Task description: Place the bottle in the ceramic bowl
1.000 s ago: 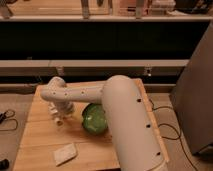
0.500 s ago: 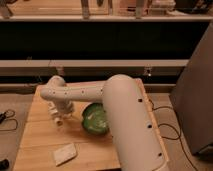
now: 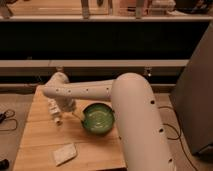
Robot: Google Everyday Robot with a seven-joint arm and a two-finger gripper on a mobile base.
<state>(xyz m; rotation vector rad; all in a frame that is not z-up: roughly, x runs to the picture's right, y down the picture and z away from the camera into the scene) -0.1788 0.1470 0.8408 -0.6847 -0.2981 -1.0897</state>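
The arm has risen a little since the two earlier frames; bottle, bowl and cloth all sit where they were.

Left to right:
- Table [image 3: 35, 142]: light wood planks, matte, visible grain lines running lengthwise.
- Pale flat packet or cloth [image 3: 65, 153]: rough rectangle, lying skewed near the table's front edge, well apart from the rest.
- Bottle [image 3: 54, 111]: small, whitish plastic, elongated, narrow cap end pointing toward the front. It is at the left-centre of the table, right under the arm's wrist end. It rests on the wood.
- Pincer [image 3: 56, 109]: down at the bottle, below the bent wrist. It is not pinching the bottle, but can't tell whether it is spread; the bottle and the wrist housing blend together there.
- Arm [image 3: 85, 91]: smooth off-white tube with a row of small dark holes, running from the wrist on the left to a fat rounded link at the lower right.
- Ceramic bowl [image 3: 98, 119]: round, shallow, glossy green inside, dark rim. Sits just right of the bottle, near but apart, partly tucked against the big arm link.
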